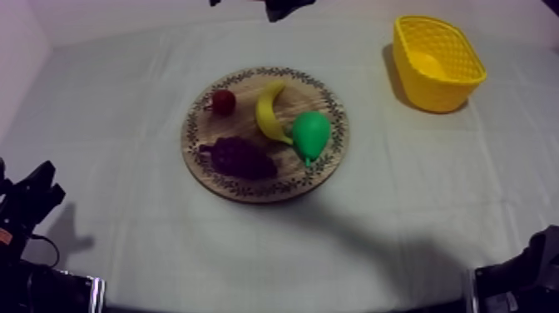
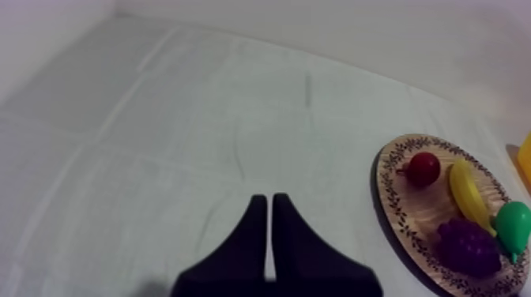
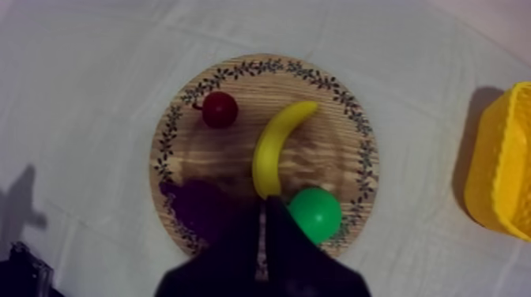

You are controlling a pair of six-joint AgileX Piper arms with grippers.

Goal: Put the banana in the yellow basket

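The yellow banana [image 1: 268, 111] lies curved across the middle of the round wooden board [image 1: 195, 125], beside the green pear [image 1: 312, 133]. The yellow basket [image 1: 432, 91] stands apart at the far right of the table. In the right wrist view my right gripper [image 3: 265, 204] hangs above the board [image 3: 355, 142], its fingers together in a narrow wedge whose tip reaches the banana's [image 3: 276, 146] near end. My left gripper [image 2: 265, 197] is shut on nothing over bare cloth, well left of the board [image 2: 419, 205]. In the top view it sits low at the left [image 1: 33, 196].
A small red fruit [image 1: 223, 101] and a bunch of dark grapes [image 1: 239, 156] share the board with the pear. The cloth between board and basket is bare. My right arm [image 1: 520, 275] shows as a black shape at the table's near right edge.
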